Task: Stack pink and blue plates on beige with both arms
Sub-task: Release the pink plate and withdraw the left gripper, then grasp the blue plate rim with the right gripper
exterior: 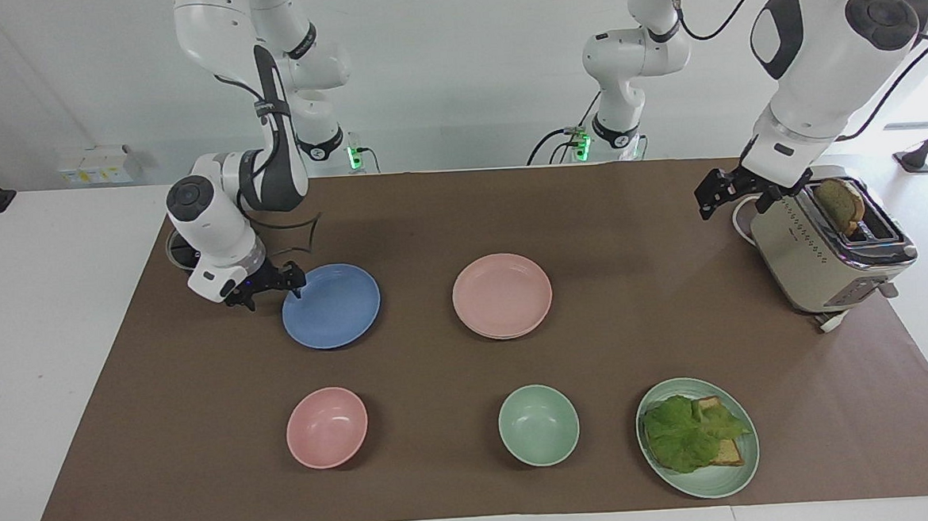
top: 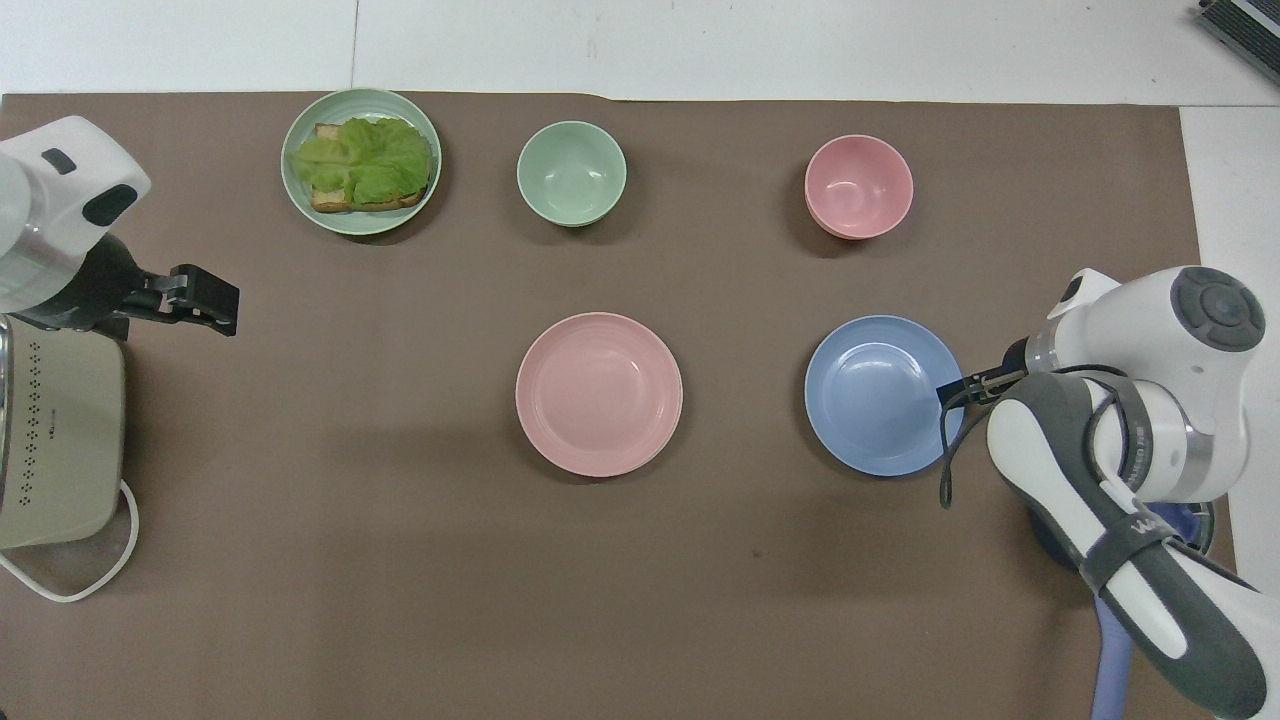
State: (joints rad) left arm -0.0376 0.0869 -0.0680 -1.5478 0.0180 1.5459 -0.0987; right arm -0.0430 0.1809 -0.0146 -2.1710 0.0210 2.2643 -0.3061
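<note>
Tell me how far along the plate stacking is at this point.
Done, it seems: the pink plate already lies on a paler rim, likely the beige plate. In hand: the right gripper is at the edge of the blue plate, which lies flat on the mat. Remaining: lifting the blue plate onto the pink one. The left gripper waits, open, beside the toaster.

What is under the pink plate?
Along the pink plate's edge farther from the robots a thin paler rim peeks out, likely the beige plate; the rest of it is covered.
</note>
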